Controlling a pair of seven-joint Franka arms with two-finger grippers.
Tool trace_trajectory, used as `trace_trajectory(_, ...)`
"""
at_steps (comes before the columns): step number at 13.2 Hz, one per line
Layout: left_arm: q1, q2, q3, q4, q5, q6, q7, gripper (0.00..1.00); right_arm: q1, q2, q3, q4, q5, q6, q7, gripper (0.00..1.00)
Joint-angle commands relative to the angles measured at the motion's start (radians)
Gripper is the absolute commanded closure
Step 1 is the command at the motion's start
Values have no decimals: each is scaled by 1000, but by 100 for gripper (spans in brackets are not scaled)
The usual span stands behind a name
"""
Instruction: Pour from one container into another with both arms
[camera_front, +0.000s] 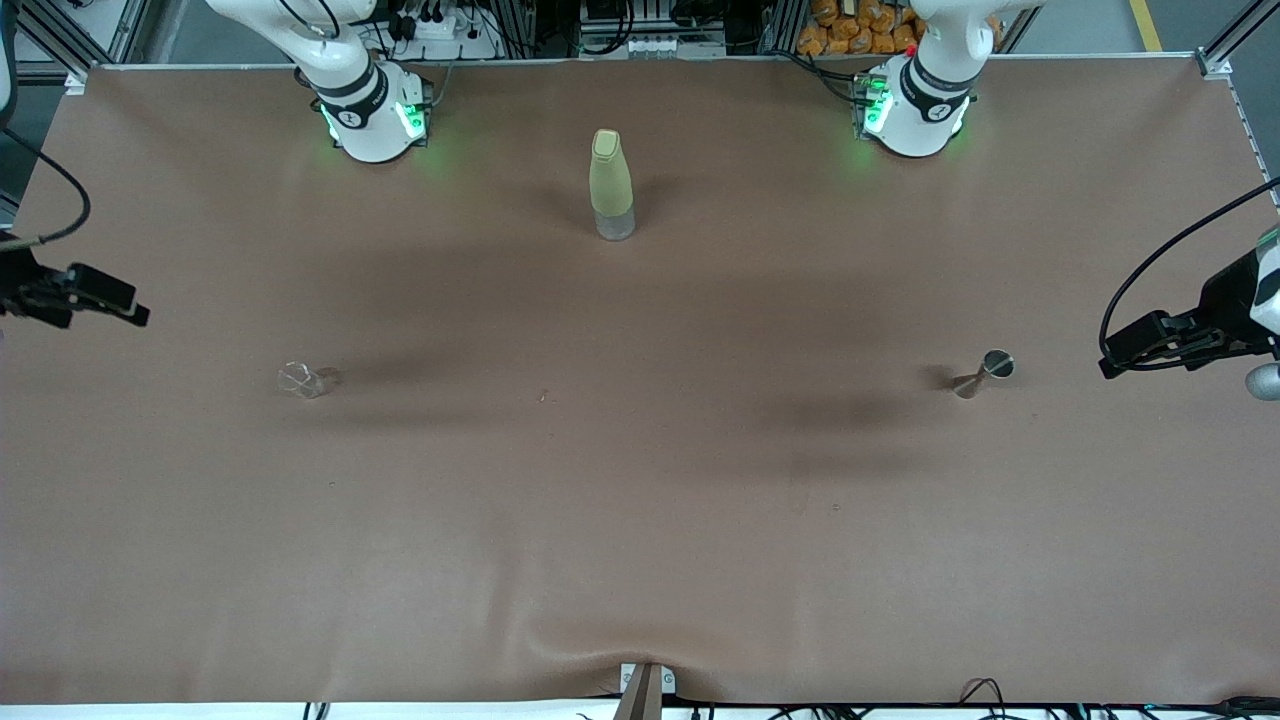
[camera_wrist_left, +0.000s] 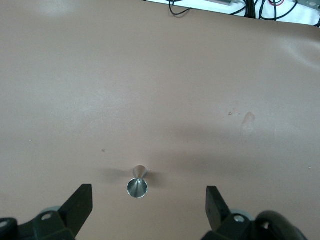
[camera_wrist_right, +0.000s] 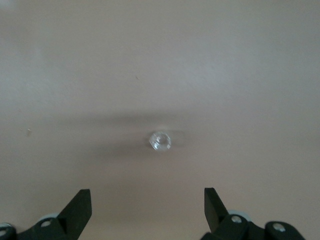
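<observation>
The tiny clear glass cup (camera_front: 303, 380) stands upright on the brown table toward the right arm's end, and it also shows in the right wrist view as the glass cup (camera_wrist_right: 160, 141). The small silver hourglass-shaped metal cup (camera_front: 985, 373) stands toward the left arm's end; the left wrist view looks down into the metal cup (camera_wrist_left: 137, 184). My right gripper (camera_front: 138, 314) hangs open over the table's end, well apart from the glass cup, and its jaws (camera_wrist_right: 148, 205) hold nothing. My left gripper (camera_front: 1108, 366) hangs open near the metal cup without touching it, empty in its own view (camera_wrist_left: 149, 200).
A tall pale yellow-green bottle (camera_front: 611, 185) stands upright between the two arm bases, farther from the front camera than both cups. The brown table cover (camera_front: 640, 500) has a wrinkle at its near edge.
</observation>
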Motion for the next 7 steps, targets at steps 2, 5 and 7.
trace_trajectory(2, 4, -19, -2, -3, -10, -19, 10, 0, 7, -91, -1, -51, -79, -39, 23, 0)
trace_trajectory(5, 4, -19, -2, -3, -10, -19, 10, 0, 22, -138, 0, -60, -92, -23, 17, 0)
trace_trajectory(7, 4, -19, -2, -3, -10, -19, 10, 0, 26, -161, -1, -47, -69, -7, 8, 0)
